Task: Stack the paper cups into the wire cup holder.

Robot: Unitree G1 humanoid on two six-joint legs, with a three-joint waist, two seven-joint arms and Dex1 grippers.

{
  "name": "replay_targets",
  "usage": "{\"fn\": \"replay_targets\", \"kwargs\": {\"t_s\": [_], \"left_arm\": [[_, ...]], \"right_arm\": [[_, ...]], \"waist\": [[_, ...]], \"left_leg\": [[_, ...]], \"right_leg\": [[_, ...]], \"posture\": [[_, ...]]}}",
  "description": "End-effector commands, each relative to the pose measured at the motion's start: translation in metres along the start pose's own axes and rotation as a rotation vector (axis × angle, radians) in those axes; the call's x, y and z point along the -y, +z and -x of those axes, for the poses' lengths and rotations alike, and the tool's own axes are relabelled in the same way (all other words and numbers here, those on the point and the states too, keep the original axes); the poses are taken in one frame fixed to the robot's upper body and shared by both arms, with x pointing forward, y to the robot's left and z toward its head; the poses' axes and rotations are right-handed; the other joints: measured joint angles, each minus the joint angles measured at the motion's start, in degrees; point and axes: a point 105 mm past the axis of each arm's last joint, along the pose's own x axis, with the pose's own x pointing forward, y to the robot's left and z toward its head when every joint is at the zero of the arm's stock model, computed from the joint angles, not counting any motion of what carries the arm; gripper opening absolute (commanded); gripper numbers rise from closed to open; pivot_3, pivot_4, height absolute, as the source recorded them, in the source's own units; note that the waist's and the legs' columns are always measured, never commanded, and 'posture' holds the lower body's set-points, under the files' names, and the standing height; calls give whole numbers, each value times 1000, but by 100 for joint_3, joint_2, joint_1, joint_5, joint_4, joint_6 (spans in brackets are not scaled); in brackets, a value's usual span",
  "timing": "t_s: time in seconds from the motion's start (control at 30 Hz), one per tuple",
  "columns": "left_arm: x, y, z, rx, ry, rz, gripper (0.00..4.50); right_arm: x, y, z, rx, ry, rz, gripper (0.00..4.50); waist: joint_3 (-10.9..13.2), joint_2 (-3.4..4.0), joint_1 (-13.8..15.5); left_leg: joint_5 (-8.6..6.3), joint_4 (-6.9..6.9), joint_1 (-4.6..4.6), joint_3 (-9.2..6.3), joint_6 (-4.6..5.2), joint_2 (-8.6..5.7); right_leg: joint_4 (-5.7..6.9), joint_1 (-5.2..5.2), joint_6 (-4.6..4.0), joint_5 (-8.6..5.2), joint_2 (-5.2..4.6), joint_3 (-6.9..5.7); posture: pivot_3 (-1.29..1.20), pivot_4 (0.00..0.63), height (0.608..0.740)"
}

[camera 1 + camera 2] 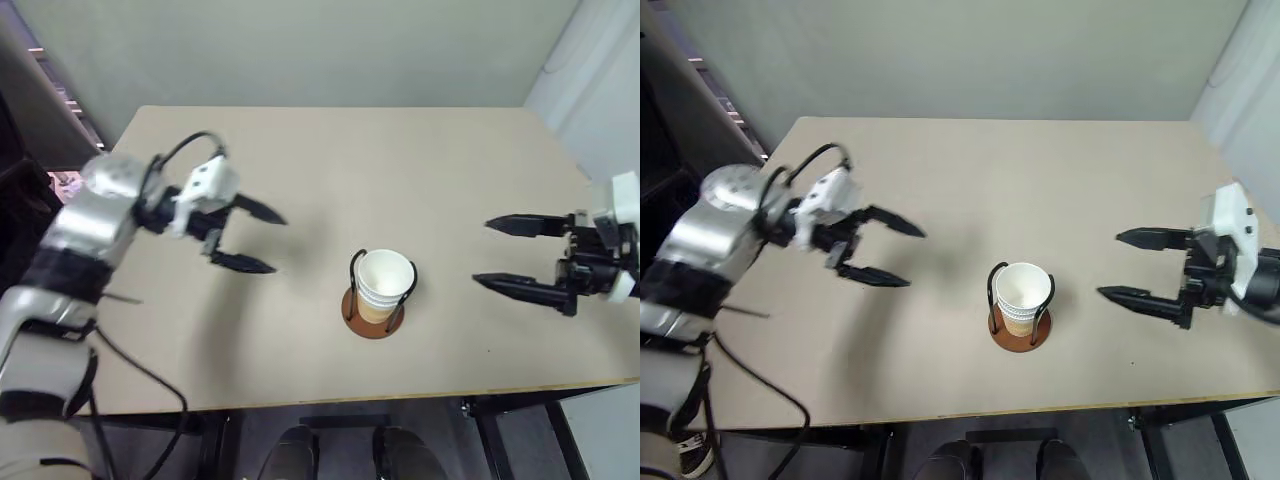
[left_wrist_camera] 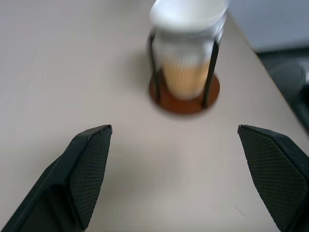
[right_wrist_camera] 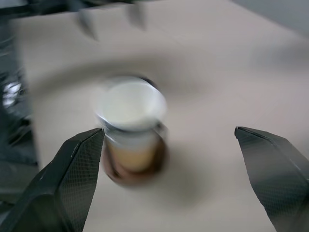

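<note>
From the head, the paper cups (image 1: 384, 283) sit nested in the wire cup holder (image 1: 373, 318) near the table (image 1: 400, 170) front edge, between the left gripper (image 1: 258, 238) and right gripper (image 1: 492, 254), both spread and empty. Left wrist: bare tabletop separates its parted fingers (image 2: 89, 159) from the holder. Right wrist: the stack stands just past its open fingers (image 3: 79, 169), unobstructed.

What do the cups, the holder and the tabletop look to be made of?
Paper cups: apparently thin paper, matte white rim and inside, tan-orange ribbed-looking outside.
Wire cup holder: thin black wire loops, likely metal, on a reddish-brown disc base that looks like smooth wood.
Table: flat matte beige top, possibly laminate; hard to tell.
</note>
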Motion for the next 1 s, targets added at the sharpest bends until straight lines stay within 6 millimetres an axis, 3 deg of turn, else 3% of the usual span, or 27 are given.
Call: {"fn": "replay_targets", "kwargs": {"t_s": [0.03,0.13,0.33,0.53,1.0], "left_arm": [[10,-14,13,31,102,82,4468],[23,-24,13,51,150,144,4468],[36,-28,19,68,243,193,4468],[39,-27,20,84,303,201,4468],[43,-32,15,91,369,224,4468]], "right_arm": [[14,-19,10,-20,-36,-35,4500],[17,-31,9,-25,-23,-67,4500],[14,-31,-5,-3,38,-42,4500],[16,-33,-14,8,44,-45,4500],[28,-34,-18,12,31,-51,4500]], "waist": [[-2,4,16],[-2,3,-5],[-2,2,-36],[-1,1,-82],[-1,1,-102]], "left_leg": [[0,-2,2,0,0,-1],[3,-8,8,2,-4,1],[11,-18,25,3,-9,3],[-8,-23,68,3,24,3],[0,-47,97,3,6,5]], "right_leg": [[0,-1,-3,-2,0,0],[11,-3,-15,-6,0,0],[37,-6,-54,2,4,-2],[86,11,-129,-32,3,0],[104,18,-157,-39,5,0]], "posture": [[0,150,740],[0,150,740],[0,150,740],[0,150,740],[0,150,740]]}}
